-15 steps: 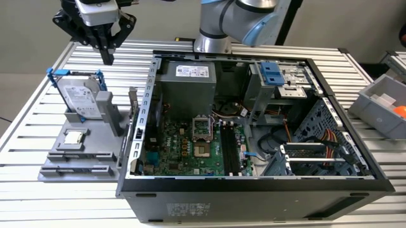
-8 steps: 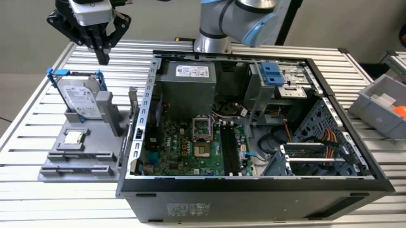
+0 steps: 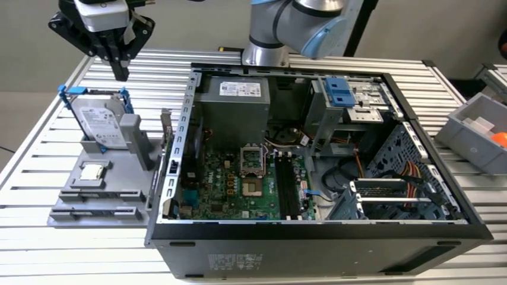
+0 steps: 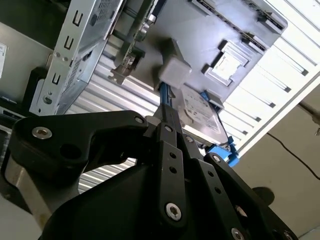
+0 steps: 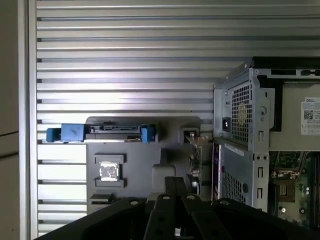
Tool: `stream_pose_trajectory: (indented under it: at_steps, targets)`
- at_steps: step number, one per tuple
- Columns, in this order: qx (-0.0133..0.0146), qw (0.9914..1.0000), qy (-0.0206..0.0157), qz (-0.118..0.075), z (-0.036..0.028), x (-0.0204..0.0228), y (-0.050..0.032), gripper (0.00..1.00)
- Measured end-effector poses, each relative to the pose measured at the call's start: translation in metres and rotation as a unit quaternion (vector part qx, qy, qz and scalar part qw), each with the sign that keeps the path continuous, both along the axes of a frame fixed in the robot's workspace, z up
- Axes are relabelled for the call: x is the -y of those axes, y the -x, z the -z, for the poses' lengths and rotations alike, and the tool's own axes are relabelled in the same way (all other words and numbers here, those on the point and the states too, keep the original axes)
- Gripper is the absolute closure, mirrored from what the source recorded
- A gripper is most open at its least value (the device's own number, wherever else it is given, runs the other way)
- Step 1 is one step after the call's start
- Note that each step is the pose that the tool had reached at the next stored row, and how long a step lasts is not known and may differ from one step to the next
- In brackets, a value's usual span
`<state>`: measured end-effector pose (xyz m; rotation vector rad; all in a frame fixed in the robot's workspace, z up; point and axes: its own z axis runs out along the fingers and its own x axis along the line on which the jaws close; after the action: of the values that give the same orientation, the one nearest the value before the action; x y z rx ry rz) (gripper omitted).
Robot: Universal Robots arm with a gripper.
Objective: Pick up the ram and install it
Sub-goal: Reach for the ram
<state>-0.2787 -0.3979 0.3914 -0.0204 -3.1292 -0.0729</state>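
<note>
The ram (image 3: 166, 129) is a thin board standing on edge at the front of the grey parts holder (image 3: 95, 205) beside the open computer case (image 3: 317, 237); the second wrist view looks down on its top edge (image 5: 192, 152). My gripper (image 3: 120, 70) hangs above the table behind the holder, well apart from the ram, with its black fingers (image 4: 167, 117) shut together on nothing. The black memory slots (image 3: 287, 189) lie on the green motherboard inside the case.
A silver hard drive in a blue bracket (image 3: 99, 122) stands upright in the holder below my gripper. A small square processor chip (image 3: 94, 172) lies flat on the holder. A grey bin (image 3: 475, 133) sits at the exterior view's right.
</note>
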Motion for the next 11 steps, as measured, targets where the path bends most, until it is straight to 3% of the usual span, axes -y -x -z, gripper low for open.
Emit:
stream_pose_trajectory:
  at_steps: [11]
  targets:
    - [0.0000,0.99998,0.0000,-0.006,0.0000,0.0000,0.0124,1.00]
